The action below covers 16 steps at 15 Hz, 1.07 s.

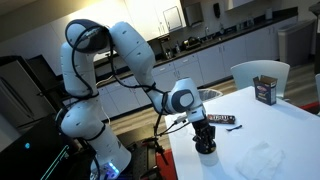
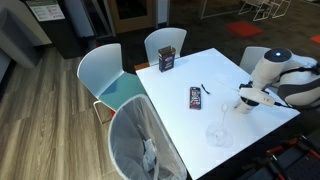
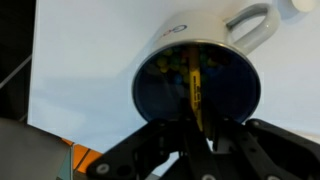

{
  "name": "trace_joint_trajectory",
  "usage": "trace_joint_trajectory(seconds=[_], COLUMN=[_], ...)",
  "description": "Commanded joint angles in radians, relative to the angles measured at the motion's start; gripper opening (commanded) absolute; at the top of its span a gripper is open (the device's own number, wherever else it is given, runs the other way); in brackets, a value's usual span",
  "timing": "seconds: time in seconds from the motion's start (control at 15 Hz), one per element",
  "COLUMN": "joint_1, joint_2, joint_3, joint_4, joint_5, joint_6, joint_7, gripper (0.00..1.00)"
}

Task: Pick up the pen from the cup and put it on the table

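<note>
the thin yellow-orange pen [image 3: 193, 90] stands in the round handled cup [image 3: 165, 45] on the white table [image 3: 80, 60], its long axis rising between the fingers of the black gripper [image 3: 200, 133] directly above, and they most likely clamp it.

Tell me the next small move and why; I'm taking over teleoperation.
Probably keep the gripper closed on the pen: the gripper sits right above the cup, the pen's end reaches up into it, and the fingers most likely clamp it already.
</note>
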Motion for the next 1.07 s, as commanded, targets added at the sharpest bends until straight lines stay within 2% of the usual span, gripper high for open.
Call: trace_joint_trajectory(seconds=[0.0,0.27,0.4,0.6,0.67,0.87,0.93,1.0], joint_1=[0.03,0.073,0.105,0.098,-0.011,-0.127,-0.103,-0.131], joint_2=[-0.047,-0.182,-0.26,-0.373,-0.402,-0.398,-0.361,-0.331], joint_3=[-0.013,-0.05,-0.085,-0.106,-0.031,-0.029,-0.091,-0.096], joint_4=[-0.029,-0.092,-0.105,-0.119,-0.117,-0.092,-0.069,-0.057], joint_5=[-0.034,-0.119,-0.208,-0.289,-0.278,-0.18,-0.143,-0.092], joint_6=[-0.001,-0.055,-0.133,-0.229,-0.221,-0.048,0.022,0.094], joint_7=[0.032,0.061,0.125,0.176,0.152,0.097,0.085,0.065], gripper=[0.04,0.04,0.04,0.04,0.04,0.04,0.04,0.04])
